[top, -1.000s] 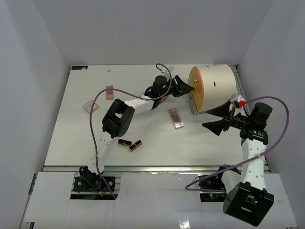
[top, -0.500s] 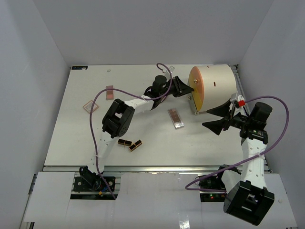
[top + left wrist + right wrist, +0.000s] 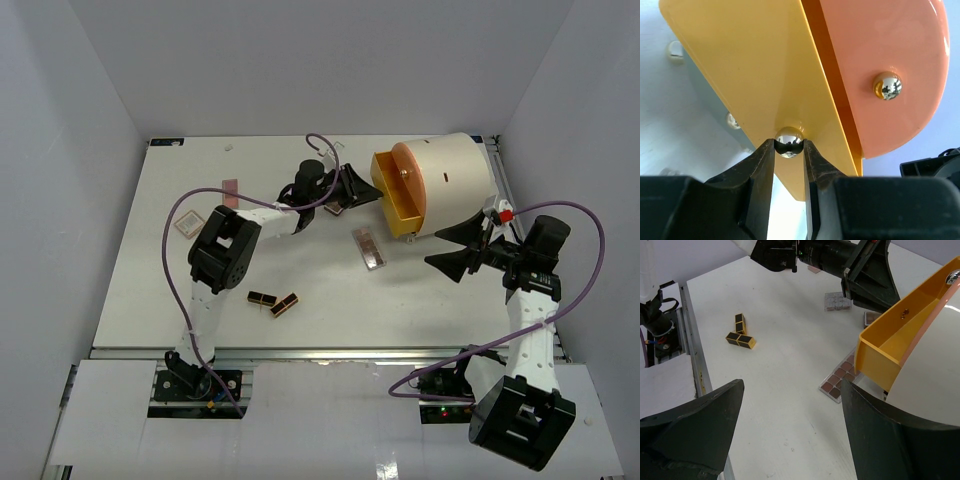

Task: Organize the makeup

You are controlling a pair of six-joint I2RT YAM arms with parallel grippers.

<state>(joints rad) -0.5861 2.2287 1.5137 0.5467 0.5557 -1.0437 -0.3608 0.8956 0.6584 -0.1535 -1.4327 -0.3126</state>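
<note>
- Two lipsticks (image 3: 262,298) lie nearest us on the table (image 3: 150,300), touching at an angle and well apart from the other makeup.
- Next, the right gripper (image 3: 447,249) hangs beside the near right of the cylinder (image 3: 455,175), fingers spread wide and holding nothing.
- Just left of it, the brown palette (image 3: 368,248) lies flat, its far end close under the drawer (image 3: 395,195).
- Out on the left, a compact (image 3: 187,222) and, beyond it, a pink palette (image 3: 231,190) sit apart from each other.
- A grey palette (image 3: 838,301) lies by the left arm's wrist, as the right wrist view shows.
- Farther back, the left gripper (image 3: 789,145) pinches the drawer's round knob (image 3: 789,141) between its fingertips.
- The yellow drawer stands pulled out of the cylinder, and we see no makeup in the part that shows.
- We judge the task barely begun: the drawer is open, but every piece we can see is loose on the table.
- What is left, as we read it, is to let go of the knob, gather each item into the drawer and push it shut.
</note>
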